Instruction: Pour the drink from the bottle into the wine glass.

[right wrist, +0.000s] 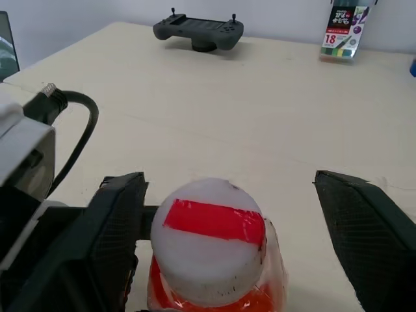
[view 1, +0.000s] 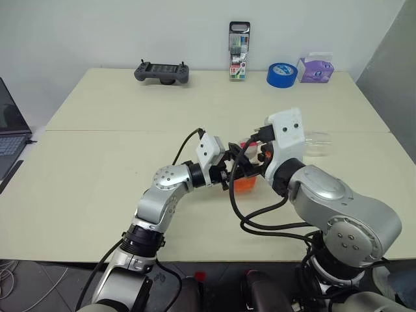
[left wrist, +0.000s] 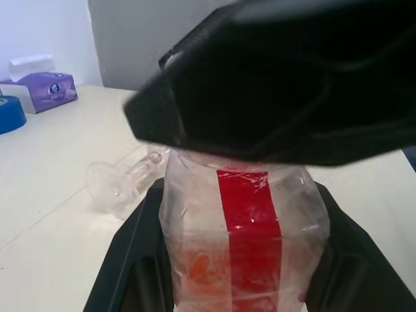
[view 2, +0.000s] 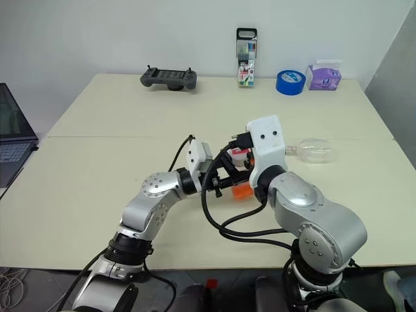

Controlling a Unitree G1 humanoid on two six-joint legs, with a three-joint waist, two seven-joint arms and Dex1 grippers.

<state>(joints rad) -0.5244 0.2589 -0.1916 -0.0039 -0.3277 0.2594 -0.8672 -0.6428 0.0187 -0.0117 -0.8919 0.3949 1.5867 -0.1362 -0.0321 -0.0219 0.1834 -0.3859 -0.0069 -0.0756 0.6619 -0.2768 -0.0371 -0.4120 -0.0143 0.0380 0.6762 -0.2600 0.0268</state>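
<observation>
The bottle (left wrist: 244, 247) stands upright over the middle of the table with my left gripper (left wrist: 240, 260) shut on its body. It is clear plastic with a red stripe, and the orange-red drink (view 1: 246, 184) fills its lower part. My right gripper (right wrist: 240, 214) is open, one finger on each side of the white cap (right wrist: 208, 240) with its red strip, and gaps show between the fingers and the cap. The wine glass (view 1: 316, 143) lies on its side on the table, to the right of and beyond both grippers.
Along the table's far edge are a black game controller (view 1: 162, 71), an upright pack of markers (view 1: 238, 52), a blue tape roll (view 1: 281, 74) and a purple tissue box (view 1: 315, 68). A laptop (view 1: 10, 130) sits off the left edge.
</observation>
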